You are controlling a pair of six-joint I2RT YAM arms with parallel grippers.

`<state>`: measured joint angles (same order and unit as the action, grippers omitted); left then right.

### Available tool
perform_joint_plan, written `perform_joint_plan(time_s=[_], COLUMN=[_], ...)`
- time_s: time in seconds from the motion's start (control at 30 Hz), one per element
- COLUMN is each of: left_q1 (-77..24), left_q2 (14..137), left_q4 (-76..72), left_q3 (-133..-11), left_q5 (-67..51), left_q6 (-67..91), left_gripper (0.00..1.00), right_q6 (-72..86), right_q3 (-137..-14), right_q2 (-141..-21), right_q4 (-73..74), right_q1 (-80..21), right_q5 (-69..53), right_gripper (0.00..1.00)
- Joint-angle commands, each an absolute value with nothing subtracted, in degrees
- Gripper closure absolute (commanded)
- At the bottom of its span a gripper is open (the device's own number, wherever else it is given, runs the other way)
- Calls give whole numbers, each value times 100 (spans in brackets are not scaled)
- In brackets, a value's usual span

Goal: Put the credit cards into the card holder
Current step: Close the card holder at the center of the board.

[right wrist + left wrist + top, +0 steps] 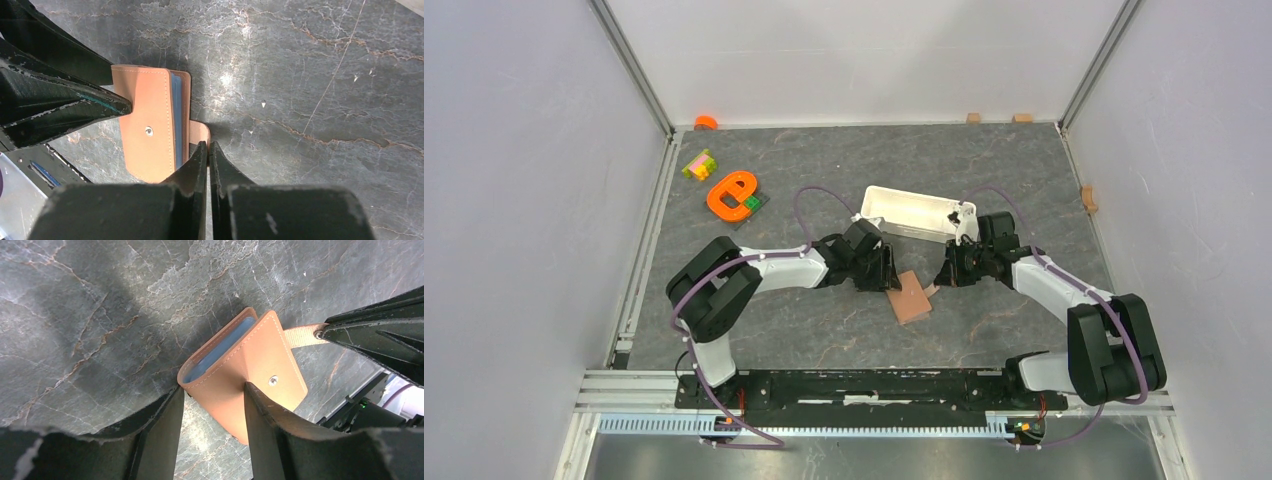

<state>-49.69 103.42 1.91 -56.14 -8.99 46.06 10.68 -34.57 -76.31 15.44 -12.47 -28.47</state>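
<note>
Tugging the strap (199, 129) is where I judge trouble could come. If the right jaws pull sideways while the card holder (911, 297) is only loosely pinned, it could slide or swing on the surface (824, 330). The blue cards (220, 351) showing in its open side could then slip out.

The right jaws are almost closed, pinching that strap at the holder's edge, low centre in the right wrist view. The left jaws stand part-way apart astride the holder's near corner, one finger (162, 430) at its folded edge and the other on its face near the snap (272, 380). Whether they squeeze it I cannot tell.

The holder lies mid-frame in the top view, between both arms, just below the white tray (914, 213).
</note>
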Motion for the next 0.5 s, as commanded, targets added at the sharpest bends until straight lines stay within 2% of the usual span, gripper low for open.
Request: perform_joint_plan(time_s=[0.0, 0.23, 0.47], left_q1=[-5104, -5303, -5374], left_q2=[10598, 10752, 10832], left_q4=[905, 1283, 1305], left_q3=[-5740, -5936, -5919], left_q5=[-503, -193, -89], left_q6=[4131, 3885, 3963], left_gripper=[46, 48, 51], right_q6=[1022, 1197, 1541], right_q3=[-3404, -3272, -3165], right_q2=[-7458, -7198, -7155], right_q4=[1452, 1269, 961], right_q1=[-1217, -1273, -1770], right_q5=[-2967, -3101, -2870], right_gripper=[100, 100, 100])
